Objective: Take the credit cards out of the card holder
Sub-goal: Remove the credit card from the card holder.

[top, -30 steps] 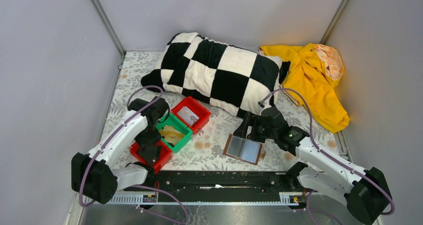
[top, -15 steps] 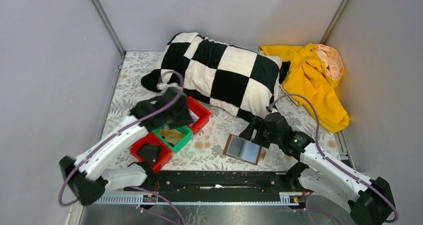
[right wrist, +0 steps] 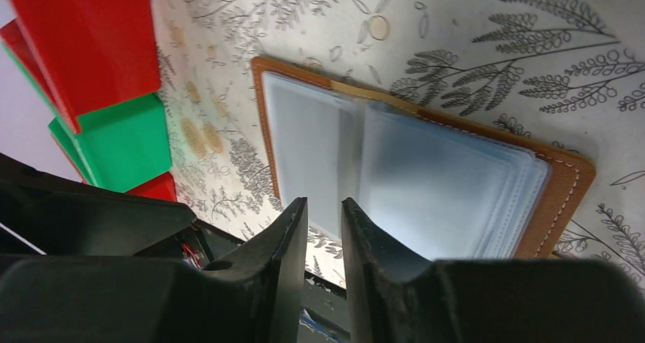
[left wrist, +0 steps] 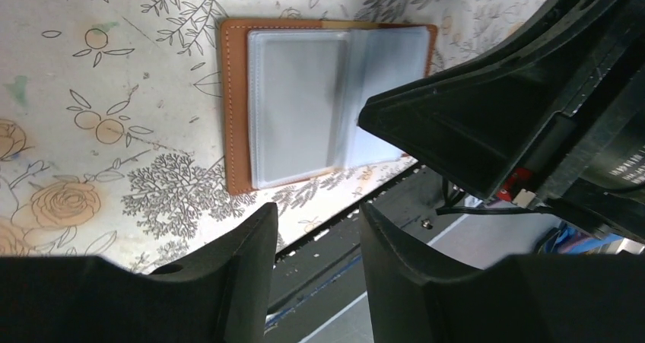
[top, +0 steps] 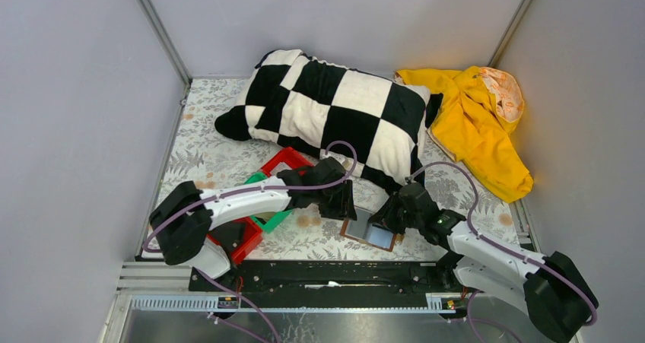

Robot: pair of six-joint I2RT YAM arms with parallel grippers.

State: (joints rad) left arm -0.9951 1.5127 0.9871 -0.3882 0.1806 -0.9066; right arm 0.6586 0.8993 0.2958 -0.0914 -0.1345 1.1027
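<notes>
Top external view first, says Ines: where is the card holder [top: 373,235]?

Ravi: Open and flat on the flowered cloth [top: 205,157], at the tips of both tools; the left gripper [top: 344,208] reaches in at its left edge, the right gripper [top: 382,220] over its right part; the red bin [top: 285,159] and green bin [top: 275,220] sit behind the left gripper, along its arm.

Ines: Left wrist view; how do its jaws stand?

Ravi: Partly apart, with nothing between them; the holder lies ahead of the fingertips and clear of them, its plastic sleeves [left wrist: 297,107] facing up, brown border around them; the other tool's black body covers the holder's right-hand end, off to the right of these fingers.

Ines: And the right wrist view?

Ravi: The two fingers stand close, with only a slim gap between; the holder lies just ahead of the tips and out to their right; one of the sleeves is blurred near the fold; whether the tips pinch it I cannot tell; both bins lie off to the left of the fingers.
</notes>
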